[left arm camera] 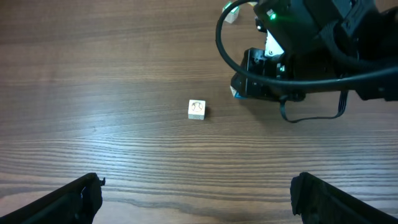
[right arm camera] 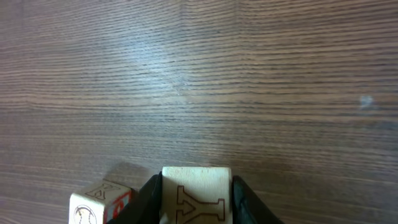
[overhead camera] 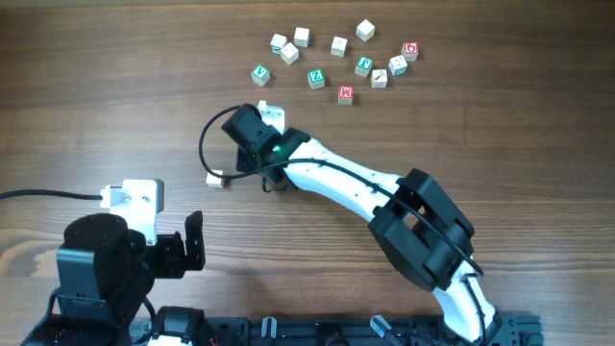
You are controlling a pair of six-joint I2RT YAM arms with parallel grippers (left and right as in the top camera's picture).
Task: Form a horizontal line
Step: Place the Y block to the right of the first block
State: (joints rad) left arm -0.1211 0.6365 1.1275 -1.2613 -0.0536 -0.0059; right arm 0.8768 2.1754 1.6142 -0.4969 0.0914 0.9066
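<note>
At lower centre, right wrist view: right gripper (right arm camera: 196, 182) clamped on a pale wooden cube with a brown Y (right arm camera: 196, 202).
Only the overhead shows the pale red-M cube (overhead camera: 346, 93) up in the top cluster (overhead camera: 336, 58); the left gripper (left arm camera: 196, 190) gapes wide, empty.

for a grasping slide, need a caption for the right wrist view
Right jaws closed on a pale wooden cube with a brown Y, red-marked wooden cube beside it on the brown wood-grain table.

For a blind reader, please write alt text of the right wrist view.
Two black fingers grip a pale cube with a brown letter Y at the bottom edge. A second cube with red marks stands lower left on a wooden table.
</note>
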